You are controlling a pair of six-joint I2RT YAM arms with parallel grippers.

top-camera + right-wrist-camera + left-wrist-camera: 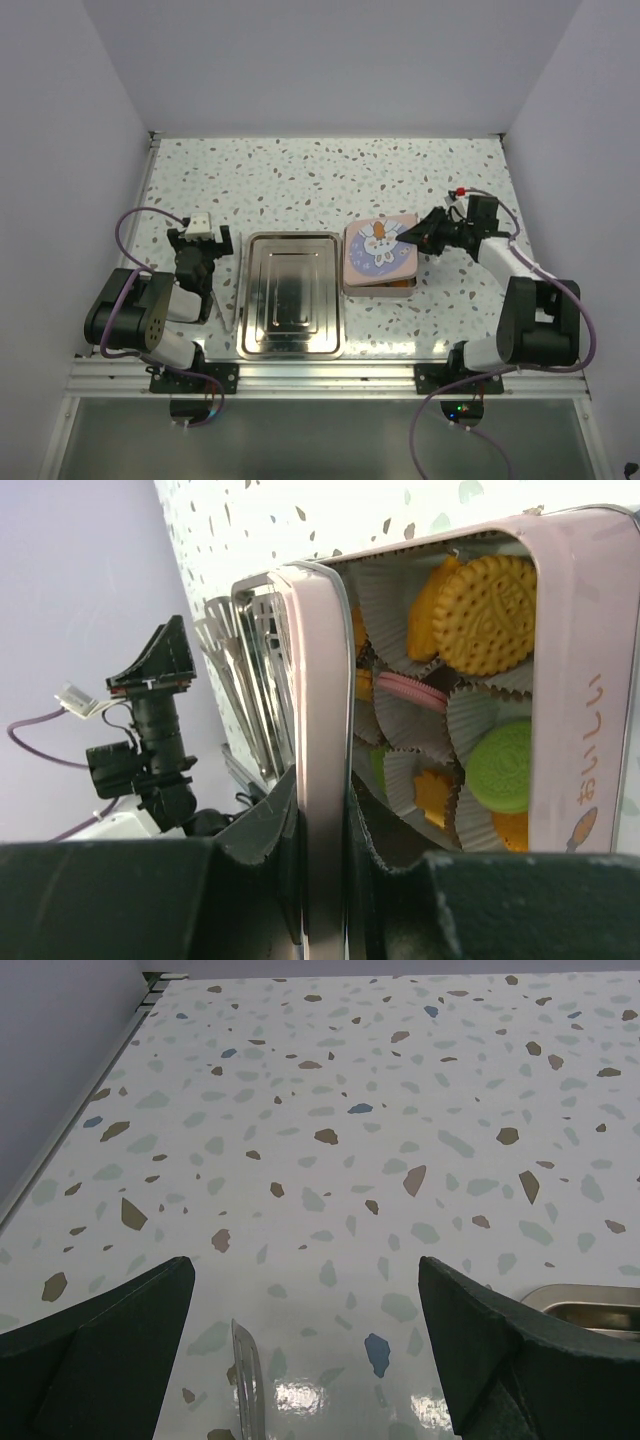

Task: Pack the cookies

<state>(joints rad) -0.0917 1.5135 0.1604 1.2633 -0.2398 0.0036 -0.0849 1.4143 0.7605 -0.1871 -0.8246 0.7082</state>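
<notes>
The lid (320, 680) could be lost from the right pincer (322, 840), since it is judged to be gripped only by a narrow strip of its rim; a slip or twist there would be enough to drop it onto the cookies (485, 600) or to seat it crooked on the tin (560, 660). If the lid were lowered tilted, one edge could catch the tin's wall and the tin could be shoved across the table (350, 1080).

The right pincer is pressed together on the lid's edge, with a finger on each face, and nothing else is touched by it. From above, the lid is seen lying askew over the tin, so that the near edge of the tin is left uncovered. The cookies are seen inside the tin, in white paper liners: several orange, at least one green and a pink one.

Further out, a steel tray (290, 295) is set just beside the tin. Beyond it the left pincer (305, 1350) is spread wide above the table with nothing held, a metal tool (247, 1380) lying below its gap.
</notes>
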